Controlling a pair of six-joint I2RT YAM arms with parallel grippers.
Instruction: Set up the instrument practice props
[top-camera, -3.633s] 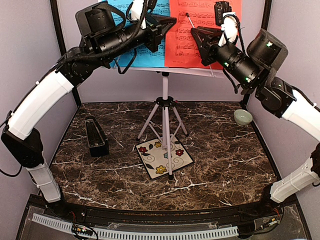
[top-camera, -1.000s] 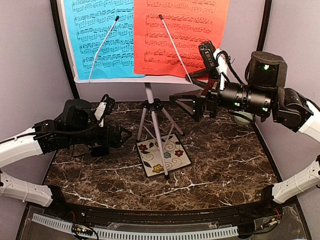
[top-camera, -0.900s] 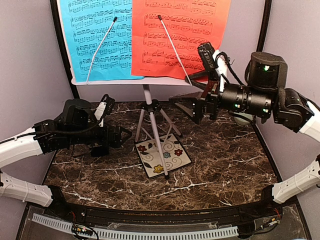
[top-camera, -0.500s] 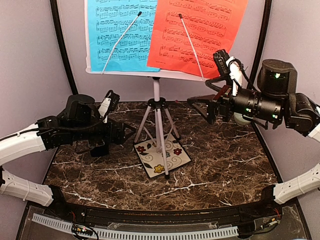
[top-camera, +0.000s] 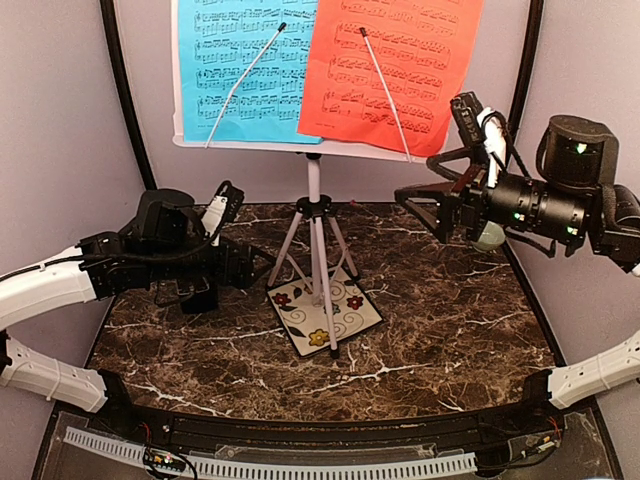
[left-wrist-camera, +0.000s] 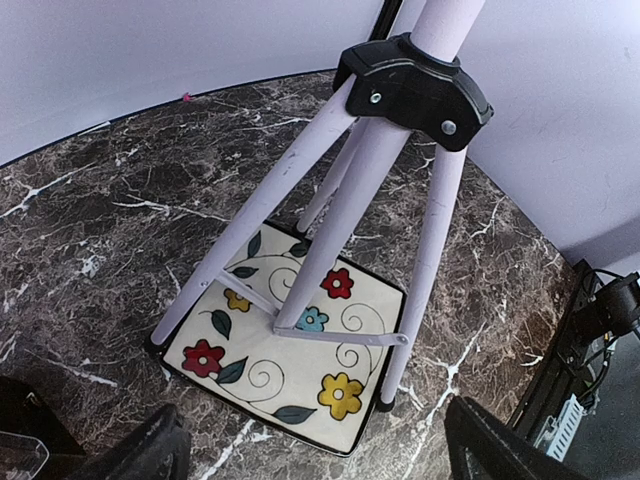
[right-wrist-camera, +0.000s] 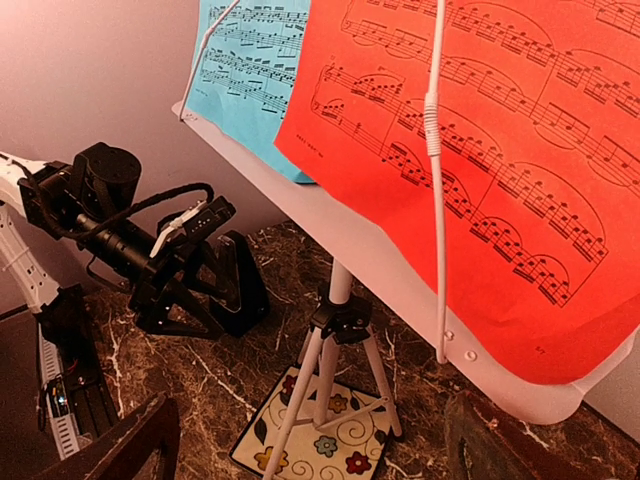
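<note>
The white music stand stands upright on its tripod at mid-table. A blue music sheet and a red one rest on its desk, each under a thin wire arm. The black metronome sits left of the tripod, mostly hidden behind my left arm; it shows in the right wrist view. My left gripper is open and empty, low beside the tripod legs. My right gripper is open and empty, right of the stand below the red sheet.
A square floral tile lies under the tripod, whose feet rest at its edges. A pale green bowl sits at the back right, partly behind my right gripper. Grey walls close in on both sides.
Both grippers have come down from the sheets. In the last second the stand's desk swung right and rose as it came upright. My right gripper drew back to the right.
</note>
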